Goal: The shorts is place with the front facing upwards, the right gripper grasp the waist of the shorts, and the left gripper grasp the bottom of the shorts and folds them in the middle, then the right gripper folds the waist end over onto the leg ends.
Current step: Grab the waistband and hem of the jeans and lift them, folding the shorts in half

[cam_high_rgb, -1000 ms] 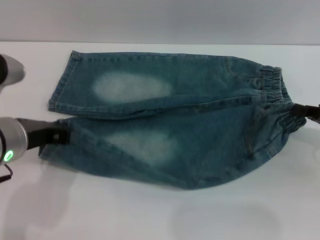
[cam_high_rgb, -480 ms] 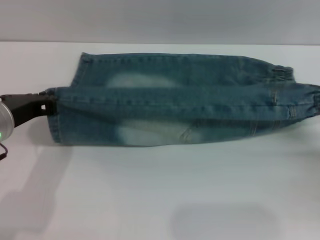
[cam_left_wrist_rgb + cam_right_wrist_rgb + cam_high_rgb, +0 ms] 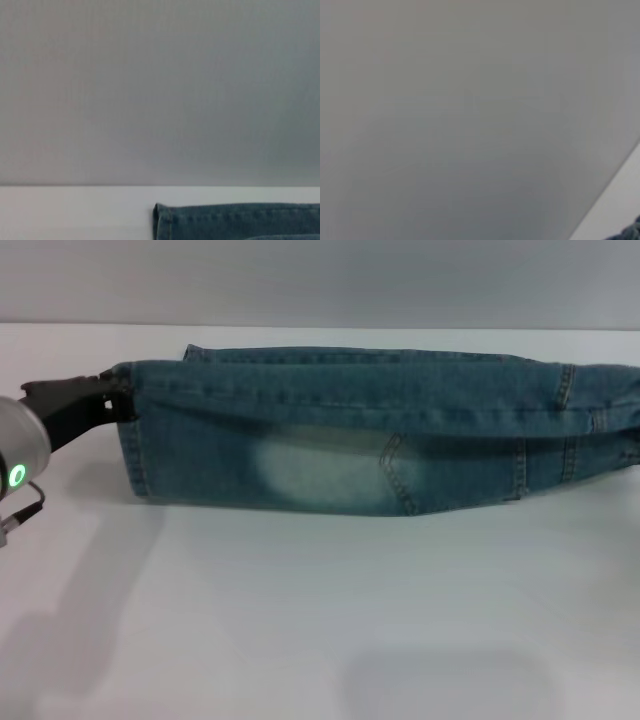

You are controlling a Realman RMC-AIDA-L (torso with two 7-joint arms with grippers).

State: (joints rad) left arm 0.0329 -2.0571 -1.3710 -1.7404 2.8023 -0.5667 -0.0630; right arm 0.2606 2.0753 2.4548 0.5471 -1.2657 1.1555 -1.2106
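Observation:
The shorts (image 3: 350, 440) stretch across the white table (image 3: 300, 620) in the head view, doubled lengthwise, with one leg drawn over the other. A pale patch (image 3: 320, 475) shows on the near face. My left gripper (image 3: 115, 400) is at the left end, shut on the bottom of the shorts (image 3: 130, 445) at its upper corner, which it holds raised. The waist end runs off the right edge of the view, and the right gripper is out of view. The left wrist view shows a leg hem (image 3: 162, 222) on the table. A scrap of denim (image 3: 630, 234) shows in the right wrist view.
Bare white tabletop lies in front of the shorts, with a grey wall (image 3: 320, 280) behind the table's far edge. The left arm's green light ring (image 3: 17, 477) glows at the left edge.
The near leg has been lifted and carried away from me over the far leg, making one long band. My left gripper moved farther back with the hem. The right gripper has left the picture.

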